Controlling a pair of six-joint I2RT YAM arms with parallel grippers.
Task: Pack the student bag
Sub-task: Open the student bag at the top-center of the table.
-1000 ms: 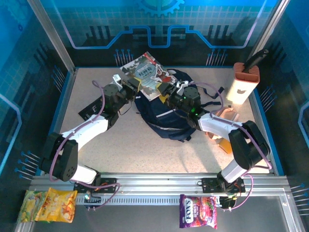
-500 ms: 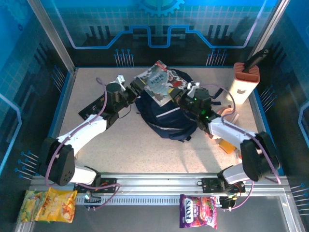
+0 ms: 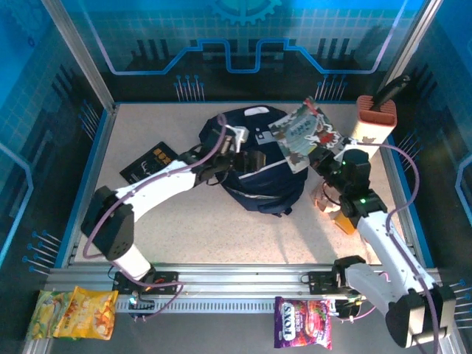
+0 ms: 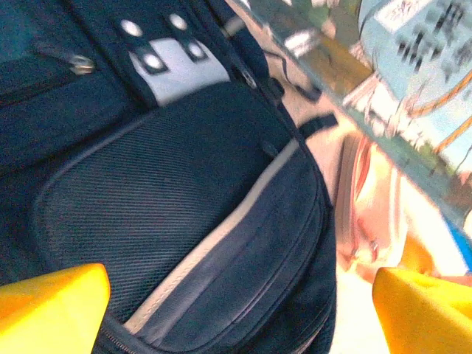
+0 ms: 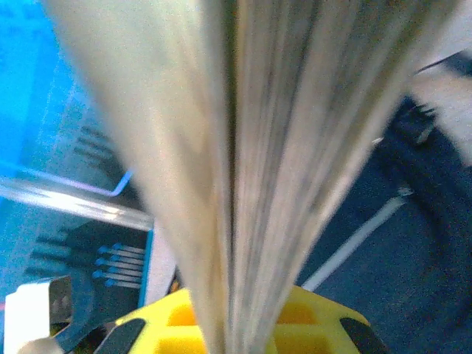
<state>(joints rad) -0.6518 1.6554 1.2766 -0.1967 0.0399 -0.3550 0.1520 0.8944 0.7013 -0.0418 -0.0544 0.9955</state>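
The student bag (image 3: pixel 262 173), dark navy with thin white stripes, lies in the middle of the table. My left gripper (image 3: pixel 249 160) hovers over its front, open. Its yellow fingertips (image 4: pixel 51 306) stand far apart above the bag's striped pocket (image 4: pixel 184 221), with nothing between them. My right gripper (image 3: pixel 327 156) is shut on an illustrated book (image 3: pixel 304 135), held in the air over the bag's right side. In the right wrist view the book's page edges (image 5: pixel 251 147) rise straight out of the yellow jaws, and the bag (image 5: pixel 413 258) lies below to the right.
A flat black booklet (image 3: pixel 147 162) lies left of the bag. A white and orange holder (image 3: pixel 372 125) with a dark handle stands at the back right. Pink and orange items (image 3: pixel 335 210) lie under the right arm. Snack packets (image 3: pixel 74 313) (image 3: pixel 302 322) sit in front of the rail.
The left gripper let go of the book, opened wide and swung right over the bag. The right gripper closed on the book and carried it right, off the bag's top.
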